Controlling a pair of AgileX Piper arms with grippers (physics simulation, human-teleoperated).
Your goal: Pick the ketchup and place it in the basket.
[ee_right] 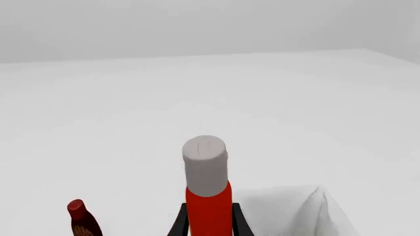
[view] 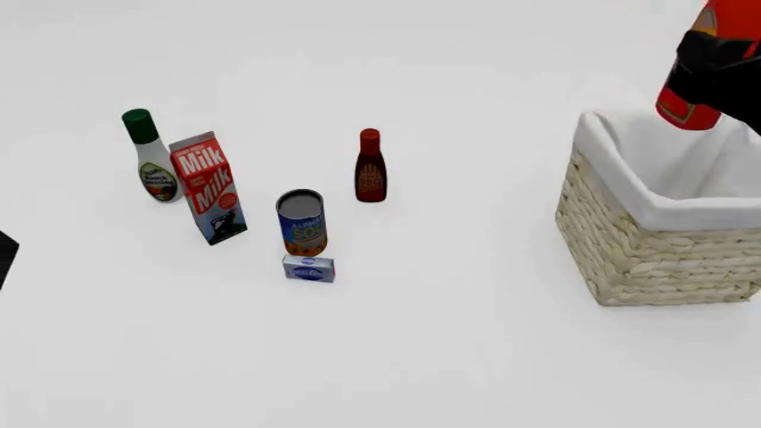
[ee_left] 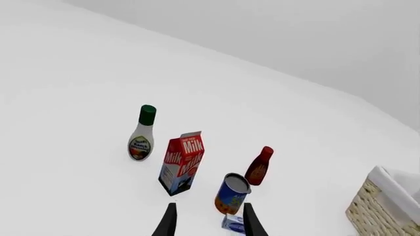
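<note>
The ketchup point(view: 687, 100), a bright red bottle with a small label, hangs tilted at the far right, above the back corner of the basket point(view: 666, 259). My right gripper point(view: 721, 69) is shut on it. In the right wrist view the ketchup point(ee_right: 208, 199) stands between the fingers of my right gripper point(ee_right: 210, 225) with its white cap pointing up, and the white lining of the basket point(ee_right: 295, 211) lies just beyond. The left gripper point(ee_left: 210, 226) is open and empty, short of the group of groceries. Only a dark sliver of the left arm point(view: 5, 254) shows at the front view's left edge.
On the left half of the table stand a white bottle with a green cap point(view: 151, 160), a milk carton point(view: 208, 189), a blue can point(view: 302, 223), a small blue box point(view: 309, 268) and a slim dark red bottle point(view: 371, 168).
</note>
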